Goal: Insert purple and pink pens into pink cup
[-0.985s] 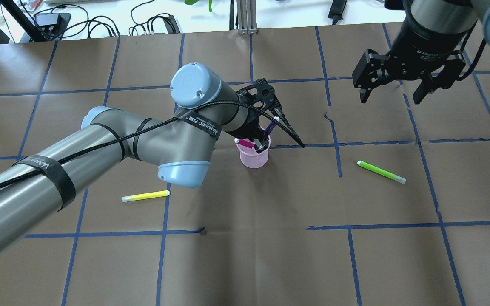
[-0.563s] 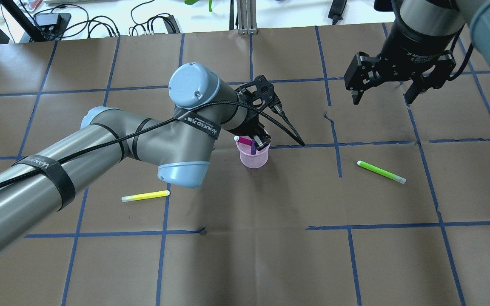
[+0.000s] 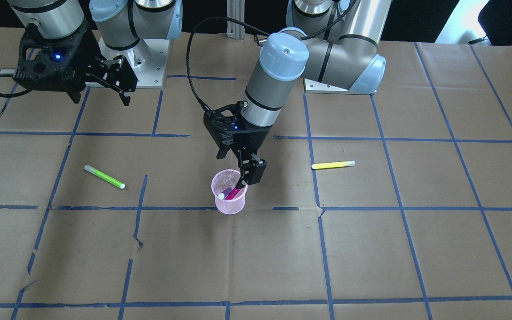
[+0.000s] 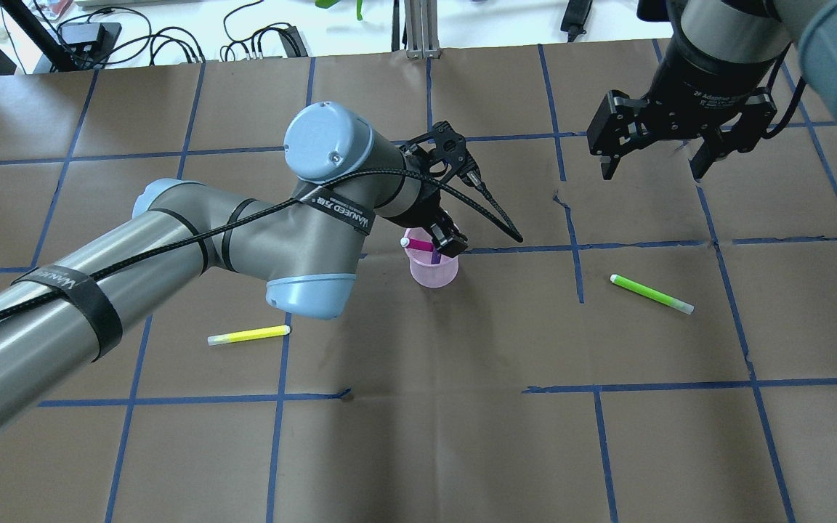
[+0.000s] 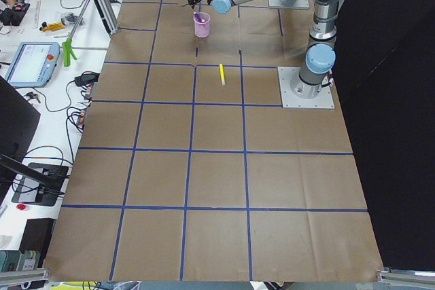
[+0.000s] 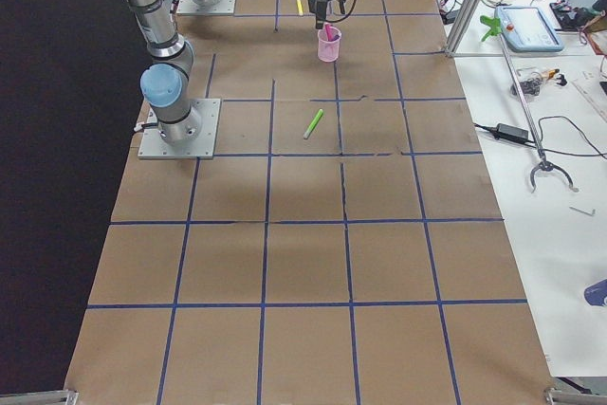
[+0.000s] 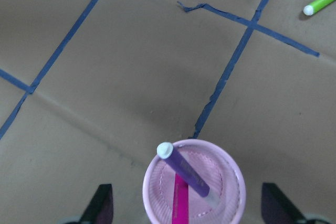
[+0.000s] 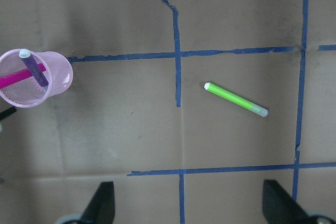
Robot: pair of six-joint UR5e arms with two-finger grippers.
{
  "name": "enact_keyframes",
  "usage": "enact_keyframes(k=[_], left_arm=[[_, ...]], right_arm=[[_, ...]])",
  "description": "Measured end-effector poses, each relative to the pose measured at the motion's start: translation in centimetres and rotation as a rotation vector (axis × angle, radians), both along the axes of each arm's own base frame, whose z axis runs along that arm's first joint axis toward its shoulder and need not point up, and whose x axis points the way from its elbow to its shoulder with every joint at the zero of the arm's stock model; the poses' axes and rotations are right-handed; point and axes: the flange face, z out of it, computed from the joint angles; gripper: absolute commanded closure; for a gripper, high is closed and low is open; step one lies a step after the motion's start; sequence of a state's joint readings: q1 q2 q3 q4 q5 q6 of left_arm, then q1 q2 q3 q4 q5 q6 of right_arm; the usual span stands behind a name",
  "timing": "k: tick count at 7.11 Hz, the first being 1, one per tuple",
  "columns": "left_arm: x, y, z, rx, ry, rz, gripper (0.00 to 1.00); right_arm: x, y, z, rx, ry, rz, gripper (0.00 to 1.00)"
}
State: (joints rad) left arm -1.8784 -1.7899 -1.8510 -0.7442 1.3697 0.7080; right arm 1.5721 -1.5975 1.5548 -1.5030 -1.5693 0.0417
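While one cup (image 4: 434, 273) holds two pens (image 7: 189, 174), two other pens (image 4: 651, 293) lie outside.

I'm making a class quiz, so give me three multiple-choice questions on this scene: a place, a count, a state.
1. The purple pen is: A in the pink cup; B lying flat outside it; C held aloft.
2. Pens outside the cup: A one; B two; C four.
3. The left pincer is: A shut on a pen; B open over the cup; C shut, empty.
Answers: A, it leans inside the rim; B, green pen and yellow pen; B, the wrist view shows its fingers wide apart.
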Motion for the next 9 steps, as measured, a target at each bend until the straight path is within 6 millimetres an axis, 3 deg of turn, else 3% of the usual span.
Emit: enact_keyframes(k=[1, 3, 5, 7, 9], left_arm=[[2.6, 0.4, 2.1, 0.038, -0.027, 0.047, 0.02], [10.0, 0.6, 5.7, 0.137, -0.041, 0.231, 0.02], [15.7, 1.1, 7.5, 0.238, -0.024, 0.493, 0.02], [18.2, 1.7, 9.2, 0.275, -0.085, 0.707, 0.02], [18.9, 1.2, 13.1, 0.338, -0.113, 0.906, 0.02]], right_arm=[[0.0, 0.0, 0.0, 0.000, 0.000, -0.001, 0.00], [-0.1, -0.1, -0.1, -0.002, 0.000, -0.003, 0.00], [-0.1, -0.1, 0.0, -0.006, 0.001, -0.005, 0.00], [-0.1, 0.0, 0.1, -0.009, 0.000, -0.009, 0.00], [-0.1, 0.0, 0.2, -0.012, -0.001, -0.011, 0.00]])
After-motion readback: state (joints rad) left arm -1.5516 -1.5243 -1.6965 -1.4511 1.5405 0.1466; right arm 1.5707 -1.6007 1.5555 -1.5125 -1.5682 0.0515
